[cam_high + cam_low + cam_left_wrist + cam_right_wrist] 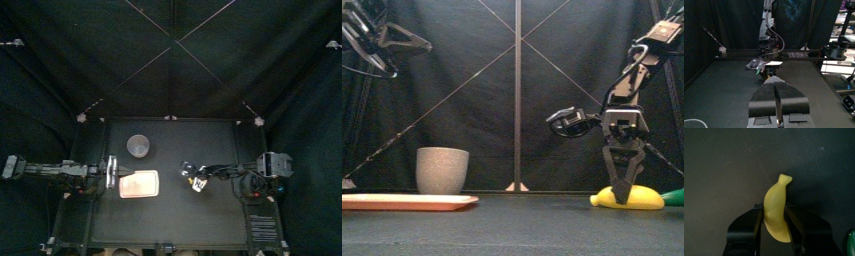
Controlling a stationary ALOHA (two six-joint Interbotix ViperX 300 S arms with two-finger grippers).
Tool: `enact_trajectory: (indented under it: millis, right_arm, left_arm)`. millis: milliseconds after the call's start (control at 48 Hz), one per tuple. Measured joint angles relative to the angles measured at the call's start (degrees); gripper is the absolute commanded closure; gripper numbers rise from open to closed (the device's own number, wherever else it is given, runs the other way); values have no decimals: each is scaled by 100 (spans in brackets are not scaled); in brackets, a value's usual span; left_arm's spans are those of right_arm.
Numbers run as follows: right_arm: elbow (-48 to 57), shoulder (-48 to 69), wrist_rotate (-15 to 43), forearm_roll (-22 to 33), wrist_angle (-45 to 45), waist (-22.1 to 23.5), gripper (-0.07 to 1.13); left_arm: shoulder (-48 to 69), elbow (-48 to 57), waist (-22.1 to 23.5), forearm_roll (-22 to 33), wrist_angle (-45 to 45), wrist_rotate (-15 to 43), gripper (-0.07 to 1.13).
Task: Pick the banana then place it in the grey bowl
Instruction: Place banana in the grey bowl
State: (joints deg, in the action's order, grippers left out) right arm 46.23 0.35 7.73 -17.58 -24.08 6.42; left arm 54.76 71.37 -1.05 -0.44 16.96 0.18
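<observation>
Readable text, labels, numbers: none in any view. Banana (776,210), grey cup (442,170), pink tray (409,202) — surfaces plain, no print or marking legible on any of them.

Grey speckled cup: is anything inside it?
From above, the tall grey speckled cup shows only grey inside; its bottom is hidden. The yellow toy banana lies outside it, between the jaws of the right gripper.

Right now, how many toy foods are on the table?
2. The banana lies on the table's right side; a green toy sits just beside it, partly cut off at the edge.
</observation>
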Motion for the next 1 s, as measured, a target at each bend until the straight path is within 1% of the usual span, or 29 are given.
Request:
enact_trajectory:
  millis: [125, 292, 438, 604, 812, 917, 1000]
  right_arm:
    - [-220, 9, -18, 0, 97, -79, 50]
    - [-888, 9, -35, 149, 694, -70, 50]
    - [-1635, 0, -62, 615, 1723, -26, 50]
    - [-2224, -404, -18, 888, 3085, 132, 50]
    - [-3006, -1248, -9, 826, 4535, 475, 50]
    - [-3489, -1714, -18, 650, 4939, 598, 50]
    - [-3841, -2021, -18, 571, 5054, 668, 50]
  left_arm:
    - [0, -9, 0, 0, 0, 0, 104]
    - [0, -9, 0, 0, 18, 0, 104]
    - [0, -9, -9, -9, 18, 0, 104]
    - [0, 9, -26, -9, 26, 0, 104]
    - [0, 62, -132, -9, 26, 0, 104]
    - [0, 70, -185, 18, 26, 0, 104]
    - [0, 62, -193, 18, 26, 0, 104]
